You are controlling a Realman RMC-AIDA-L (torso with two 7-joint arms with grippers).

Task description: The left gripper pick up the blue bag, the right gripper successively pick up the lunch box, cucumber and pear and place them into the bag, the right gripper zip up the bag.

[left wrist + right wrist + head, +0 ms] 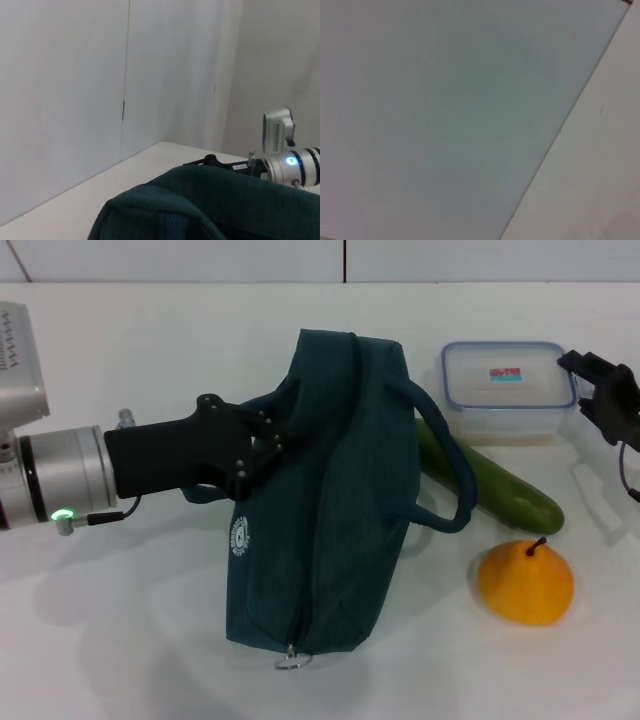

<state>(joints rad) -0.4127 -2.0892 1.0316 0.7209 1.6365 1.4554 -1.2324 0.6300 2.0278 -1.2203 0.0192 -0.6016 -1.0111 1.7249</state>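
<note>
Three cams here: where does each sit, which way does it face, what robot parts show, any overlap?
Head: on the head, looking down at the table; shows left gripper at the bag, right gripper by the lunch box, plus cucumber and pear.
Left wrist: looks across the bag toward the wall; a silver wrist shows.
Right wrist: only wall and table edge; no robot parts.
Shared: head and left wrist both see the bag.

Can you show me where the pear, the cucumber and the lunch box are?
pear (526,583): head view, on the middle of its orange-yellow skin.
cucumber (512,495): head view, on its green body right of the bag handle.
lunch box (508,380): head view, on the clear lid by the label.
</note>
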